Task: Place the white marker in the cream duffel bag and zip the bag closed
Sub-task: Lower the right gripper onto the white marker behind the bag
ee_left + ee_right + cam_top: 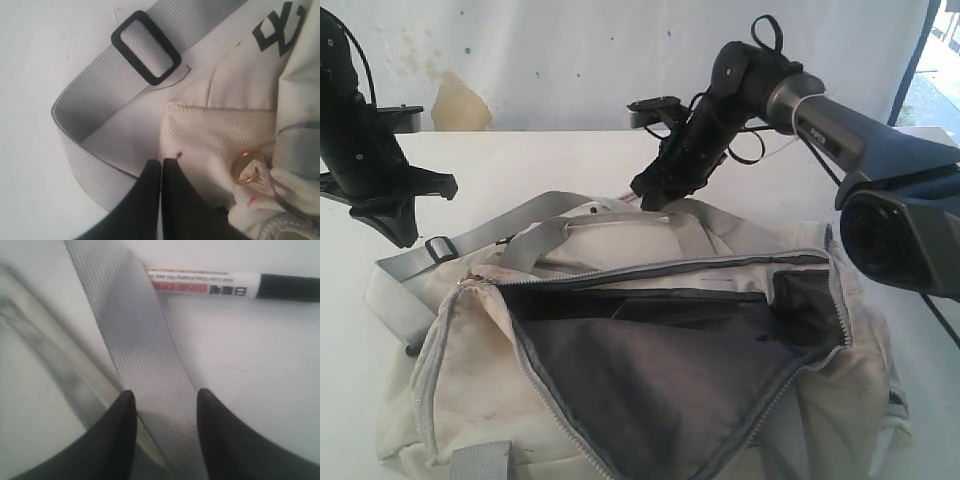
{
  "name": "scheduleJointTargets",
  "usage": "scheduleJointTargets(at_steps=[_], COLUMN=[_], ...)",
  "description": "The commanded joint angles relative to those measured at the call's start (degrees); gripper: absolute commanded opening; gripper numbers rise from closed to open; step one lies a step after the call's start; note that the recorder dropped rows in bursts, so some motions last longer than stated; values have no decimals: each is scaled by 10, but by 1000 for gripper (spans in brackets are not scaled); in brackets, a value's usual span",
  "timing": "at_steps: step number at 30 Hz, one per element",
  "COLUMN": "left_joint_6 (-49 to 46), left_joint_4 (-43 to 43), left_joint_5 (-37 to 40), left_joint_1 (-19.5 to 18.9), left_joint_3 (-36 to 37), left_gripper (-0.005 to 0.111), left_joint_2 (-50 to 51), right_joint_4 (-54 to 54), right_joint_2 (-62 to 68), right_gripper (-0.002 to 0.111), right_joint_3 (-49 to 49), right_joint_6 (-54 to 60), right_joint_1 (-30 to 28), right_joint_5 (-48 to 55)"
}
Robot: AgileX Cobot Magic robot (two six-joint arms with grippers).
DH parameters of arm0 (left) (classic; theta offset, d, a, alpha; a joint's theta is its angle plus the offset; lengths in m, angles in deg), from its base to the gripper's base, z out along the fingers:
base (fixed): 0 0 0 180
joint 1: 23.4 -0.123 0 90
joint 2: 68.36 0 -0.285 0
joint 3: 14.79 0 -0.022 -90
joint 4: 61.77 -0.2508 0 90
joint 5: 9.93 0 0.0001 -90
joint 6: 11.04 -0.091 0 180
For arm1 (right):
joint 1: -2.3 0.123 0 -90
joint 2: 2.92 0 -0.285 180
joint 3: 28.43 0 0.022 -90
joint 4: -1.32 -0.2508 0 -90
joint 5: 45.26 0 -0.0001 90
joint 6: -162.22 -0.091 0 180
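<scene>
The cream duffel bag point(650, 380) lies at the front with its top zip wide open, showing dark grey lining. In the right wrist view the white marker point(210, 286) lies flat on the table, black cap to one side, partly under a grey strap point(145, 355). My right gripper point(165, 397) is open just short of the marker, its fingers on either side of that strap. In the exterior view the right gripper point(652, 195) hangs behind the bag, and the marker is partly hidden there. My left gripper point(162, 162) is shut on nothing, over the bag's mesh end point(220, 135).
A grey shoulder strap with a black buckle point(146, 47) loops over the white table point(520, 165) at the bag's left end. A gold ring point(247, 166) hangs on the bag there. The left gripper point(400, 228) hovers above that strap. A white backdrop stands behind.
</scene>
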Motion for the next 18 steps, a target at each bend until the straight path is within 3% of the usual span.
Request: scheduleJointTargets(at_steps=[1, 10, 16, 18], left_joint_6=[-2, -2, -2, -2], left_joint_4=[3, 3, 4, 4], left_joint_5=[-1, -6, -11, -11], left_joint_1=[-2, -2, -2, -2], left_joint_3=[2, 2, 2, 2], left_gripper=[1, 1, 1, 1], left_joint_2=[-8, -8, -8, -8], right_joint_4=[9, -21, -39, -47], right_joint_2=[-17, -5, 5, 13], right_gripper=[37, 35, 35, 41], right_joint_3=[1, 1, 1, 1], right_joint_6=[3, 77, 35, 19], right_joint_1=[-30, -46, -46, -46], right_joint_5=[-26, -117, -205, -218])
